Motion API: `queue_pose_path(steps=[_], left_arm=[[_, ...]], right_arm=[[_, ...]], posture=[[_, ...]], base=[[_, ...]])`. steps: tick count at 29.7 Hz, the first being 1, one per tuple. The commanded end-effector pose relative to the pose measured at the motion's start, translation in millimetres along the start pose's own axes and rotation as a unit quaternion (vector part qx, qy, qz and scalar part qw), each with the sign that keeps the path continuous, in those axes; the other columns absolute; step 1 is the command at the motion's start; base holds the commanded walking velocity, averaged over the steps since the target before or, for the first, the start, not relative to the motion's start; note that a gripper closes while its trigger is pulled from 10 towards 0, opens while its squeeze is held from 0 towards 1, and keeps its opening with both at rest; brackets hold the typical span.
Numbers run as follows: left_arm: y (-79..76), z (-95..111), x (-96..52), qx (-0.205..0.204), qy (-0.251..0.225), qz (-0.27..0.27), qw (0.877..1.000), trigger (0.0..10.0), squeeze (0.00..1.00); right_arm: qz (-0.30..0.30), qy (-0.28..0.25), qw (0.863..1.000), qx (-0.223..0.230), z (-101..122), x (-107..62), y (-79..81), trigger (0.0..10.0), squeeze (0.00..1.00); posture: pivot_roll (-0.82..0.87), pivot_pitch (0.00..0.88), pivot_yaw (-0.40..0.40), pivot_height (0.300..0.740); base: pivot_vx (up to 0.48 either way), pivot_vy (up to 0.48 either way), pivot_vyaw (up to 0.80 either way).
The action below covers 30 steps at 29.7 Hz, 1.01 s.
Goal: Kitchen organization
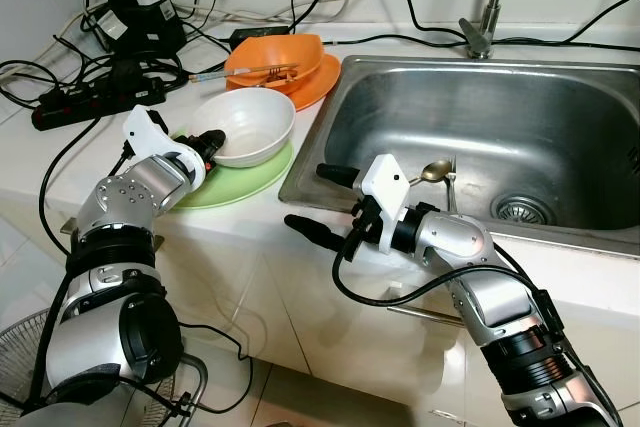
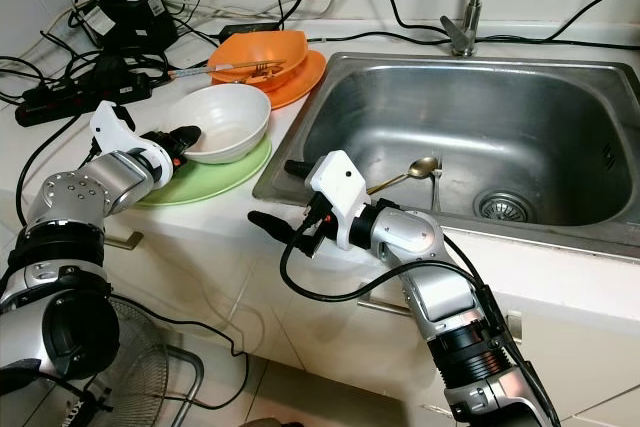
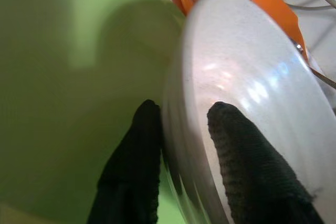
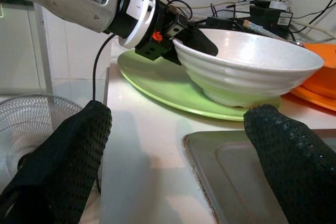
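My left gripper point(image 3: 181, 129) is clamped on the near rim of the white bowl point(image 1: 245, 125), one finger inside the bowl and the other outside against its wall. The white bowl sits on the green plate point(image 1: 245, 182), which lies on the countertop point(image 1: 40, 162) just left of the steel sink point(image 1: 480, 137). Behind the green plate, further from me and also left of the sink, an orange bowl point(image 1: 285, 55) rests on an orange plate point(image 1: 322, 82) with chopsticks point(image 1: 250, 72) laid across it.

My right gripper point(image 1: 305, 197) hovers at the sink's front left corner, fingers spread wide apart and holding nothing, pointing toward the white bowl. A metal spoon point(image 1: 432, 171) lies inside the sink near its front wall, and the faucet point(image 1: 485, 7) stands behind the sink. Cables and a power strip point(image 1: 70, 107) sprawl over the countertop well left of the sink. A fan point(image 4: 29, 124) stands on the floor below the countertop.
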<state>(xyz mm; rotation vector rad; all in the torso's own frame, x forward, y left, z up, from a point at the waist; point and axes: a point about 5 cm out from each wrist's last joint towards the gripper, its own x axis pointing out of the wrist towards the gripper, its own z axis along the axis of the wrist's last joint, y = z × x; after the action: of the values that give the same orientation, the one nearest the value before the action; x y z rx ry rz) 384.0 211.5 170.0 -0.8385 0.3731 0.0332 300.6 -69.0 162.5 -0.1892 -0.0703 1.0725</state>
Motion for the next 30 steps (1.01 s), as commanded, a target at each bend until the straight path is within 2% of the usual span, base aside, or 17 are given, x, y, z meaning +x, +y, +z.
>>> queue_pose_path(steps=[1,9,13,16,23,27,28,29,30], left_arm=[[0.8,12,-3.9,0.0,-0.023,0.005,1.0,0.0,0.0],[2.1,12,-3.9,0.007,-0.04,0.008,0.999,0.0,0.0],[5.0,16,-5.8,0.031,-0.083,0.011,0.996,0.0,0.0],[7.6,18,-9.1,0.068,-0.116,0.012,0.991,0.0,0.0],[6.4,11,-10.9,0.066,-0.143,-0.006,0.987,0.0,0.0],[1.6,12,-14.1,0.098,-0.179,-0.024,0.979,0.0,0.0],[-0.9,12,-15.6,0.12,-0.193,-0.034,0.973,0.0,0.0],[-5.7,7,-20.0,0.186,-0.23,-0.055,0.954,0.0,0.0],[-5.7,7,-20.0,0.186,-0.23,-0.055,0.954,0.0,0.0]], right_arm=[[0.007,-0.002,1.0,-0.009,2,4.5,2.8,10.0,0.0],[0.006,-0.002,1.0,-0.007,1,4.4,3.1,10.0,0.0],[0.005,-0.002,1.0,-0.007,1,4.7,2.8,10.0,0.0],[0.003,-0.003,1.0,-0.004,0,4.9,2.5,10.0,0.0],[0.001,-0.003,1.0,-0.003,0,5.8,1.1,10.0,0.0],[-0.004,-0.007,1.0,0.001,1,6.3,-0.2,10.0,0.0],[-0.007,-0.01,1.0,0.004,1,6.5,-1.0,10.0,0.0],[-0.016,-0.016,1.0,0.012,2,7.1,-3.1,10.0,0.0],[-0.016,-0.016,1.0,0.012,2,7.1,-3.1,10.0,0.0]], posture=[[-0.03,0.0,0.186,0.74],[-0.03,0.0,0.187,0.74],[-0.03,0.0,0.185,0.74],[-0.03,0.0,0.183,0.74],[-0.03,0.0,0.182,0.74],[-0.03,0.0,0.181,0.74],[-0.03,0.0,0.182,0.74],[-0.03,0.0,0.181,0.74],[-0.03,0.0,0.181,0.74]], base=[[0.0,0.0,0.0],[0.0,0.0,0.0],[0.0,0.0,0.0],[0.0,0.0,0.0],[0.0,0.0,0.0],[0.0,0.0,0.0],[0.0,0.0,0.0],[0.0,0.0,0.0],[0.0,0.0,0.0]])
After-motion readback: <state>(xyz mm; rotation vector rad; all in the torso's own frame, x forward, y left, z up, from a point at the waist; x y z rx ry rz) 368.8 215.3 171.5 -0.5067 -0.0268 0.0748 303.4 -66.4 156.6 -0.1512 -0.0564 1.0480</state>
